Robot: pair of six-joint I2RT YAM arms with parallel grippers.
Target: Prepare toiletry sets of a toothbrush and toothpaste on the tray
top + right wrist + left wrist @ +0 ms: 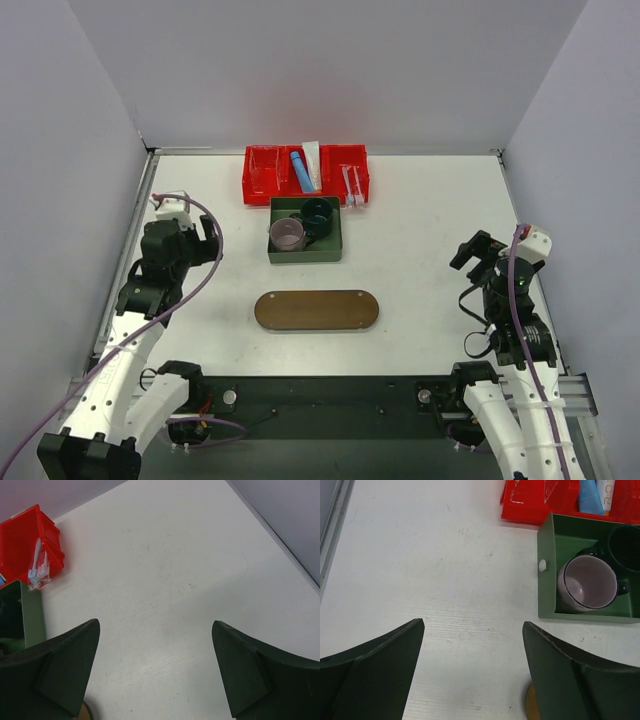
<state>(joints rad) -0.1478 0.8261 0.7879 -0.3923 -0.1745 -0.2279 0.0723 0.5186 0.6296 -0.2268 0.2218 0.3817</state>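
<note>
The brown oval tray (pixel 316 310) lies bare on the table between the two arms. At the back stands a red divided bin (pixel 290 198); it holds the blue tube (pixel 299 170), the white tube (pixel 312 163) and, in its right compartment, two white-and-pink toothbrushes (pixel 351 185). My left gripper (pixel 210 240) hovers open at the left, well short of the bin, with nothing between its fingers (pixel 472 627). Over bare table on the right, my right gripper (pixel 470 255) is open and empty too (pixel 155 627). The toothbrushes (pixel 39 570) show far left in the right wrist view.
A green square box (pixel 305 258) sits between bin and tray, holding a pink mug (pixel 288 235) and a dark green mug (pixel 318 212). Grey walls close in the table on three sides. A metal rail runs along the left edge.
</note>
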